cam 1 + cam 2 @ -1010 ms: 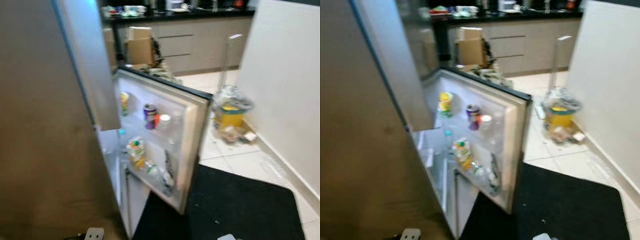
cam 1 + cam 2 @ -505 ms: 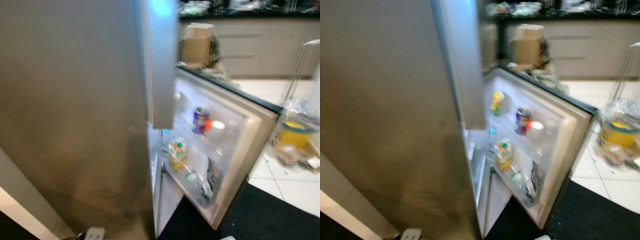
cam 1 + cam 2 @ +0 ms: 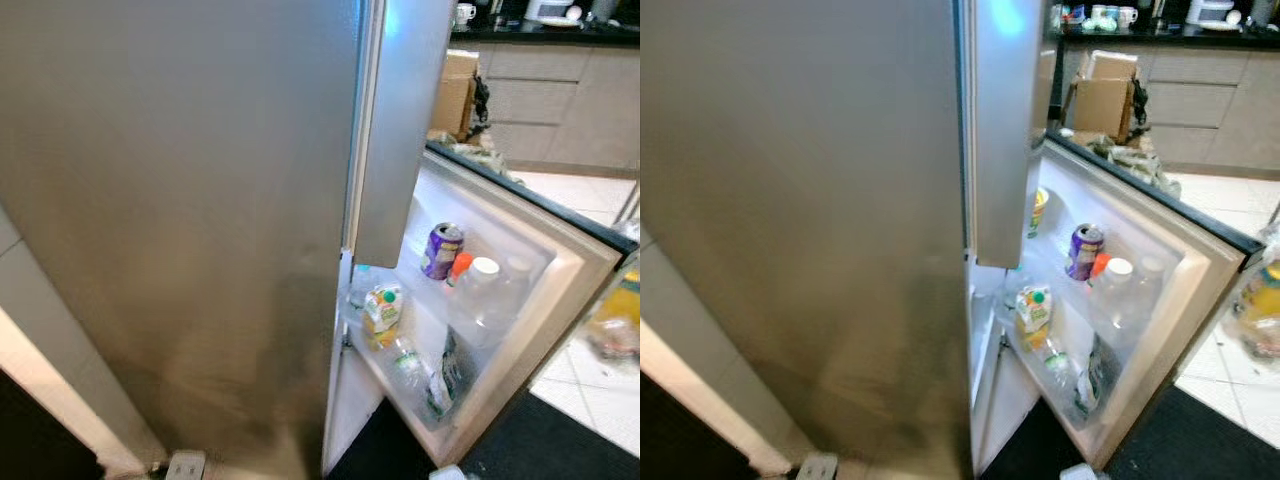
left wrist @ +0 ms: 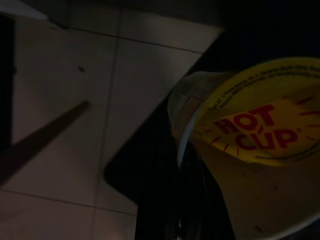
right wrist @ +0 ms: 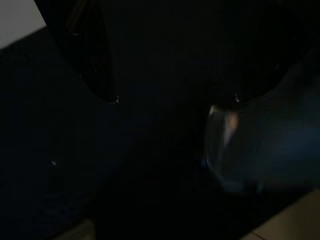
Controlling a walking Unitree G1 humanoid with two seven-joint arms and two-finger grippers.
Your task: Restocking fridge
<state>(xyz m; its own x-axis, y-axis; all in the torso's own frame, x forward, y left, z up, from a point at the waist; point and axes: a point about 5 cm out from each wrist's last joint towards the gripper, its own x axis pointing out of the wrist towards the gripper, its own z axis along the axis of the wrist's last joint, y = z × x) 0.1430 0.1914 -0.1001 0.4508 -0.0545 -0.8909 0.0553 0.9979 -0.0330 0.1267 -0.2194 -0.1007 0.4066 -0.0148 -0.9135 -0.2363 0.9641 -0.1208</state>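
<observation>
The left gripper (image 4: 200, 165) is clamped on a yellow "HOT CUP" noodle cup (image 4: 255, 150); the right gripper's finger state cannot be told.

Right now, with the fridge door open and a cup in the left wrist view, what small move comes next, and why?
Probably step right to face the open fridge door. Its shelves, holding a purple can and juice carton, sit off to the right, while the yellow Hot Cup hangs low over the floor.

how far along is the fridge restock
Done: the fridge door stands open, its shelves already holding a purple can, juice carton and bottles. In hand: a yellow Hot Cup noodle cup at the left pincer. Left: shelving that cup and closing the door.
</observation>
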